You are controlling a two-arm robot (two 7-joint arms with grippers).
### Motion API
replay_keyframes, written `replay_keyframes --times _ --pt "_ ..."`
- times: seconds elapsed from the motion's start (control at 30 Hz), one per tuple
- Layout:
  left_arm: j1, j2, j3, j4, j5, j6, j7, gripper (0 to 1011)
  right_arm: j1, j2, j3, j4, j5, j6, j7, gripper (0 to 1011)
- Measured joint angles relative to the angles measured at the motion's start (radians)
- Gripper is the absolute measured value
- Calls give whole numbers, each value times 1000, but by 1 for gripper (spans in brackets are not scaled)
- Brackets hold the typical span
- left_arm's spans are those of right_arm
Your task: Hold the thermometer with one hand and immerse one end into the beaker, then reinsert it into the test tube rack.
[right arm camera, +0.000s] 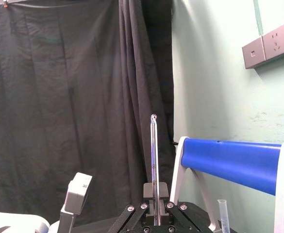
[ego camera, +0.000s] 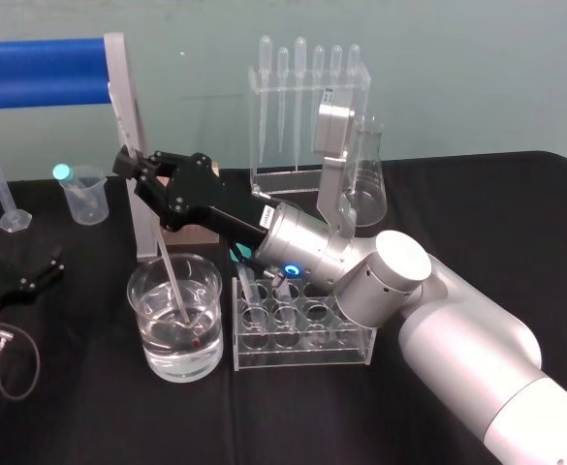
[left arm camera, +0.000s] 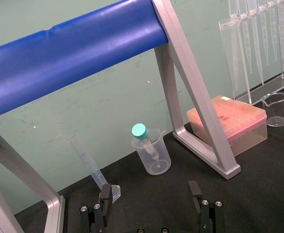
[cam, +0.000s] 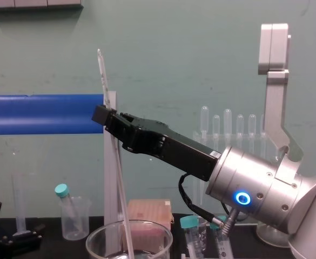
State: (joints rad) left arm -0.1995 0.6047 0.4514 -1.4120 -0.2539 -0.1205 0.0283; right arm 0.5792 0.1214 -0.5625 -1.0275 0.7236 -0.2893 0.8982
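**Over the beaker: tip is under water, rack comes next**

Left of centre on the black-clothed desk (ego camera: 89, 417), the right claw (ego camera: 138, 170) is clenched on the long, thin whitish glass thermometer (ego camera: 178, 294). Its red tip sits under the water in the wide clear glass beaker (ego camera: 157, 363), so the dipping step looks in hand. The rod's long axis is near upright, its top leaning left. Next: lift along that axis, clear the rim, then line up over a hole in the clear plastic test tube rack (ego camera: 302, 334), just right. The left claw (left arm camera: 149, 189) rests released, far left.
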Motion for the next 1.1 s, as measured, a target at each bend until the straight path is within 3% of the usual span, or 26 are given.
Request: replay_keyframes --times 1.1 --pt "0 0 0 0 0 0 0 1008 0 0 0 -1 0 -1 -2 56"
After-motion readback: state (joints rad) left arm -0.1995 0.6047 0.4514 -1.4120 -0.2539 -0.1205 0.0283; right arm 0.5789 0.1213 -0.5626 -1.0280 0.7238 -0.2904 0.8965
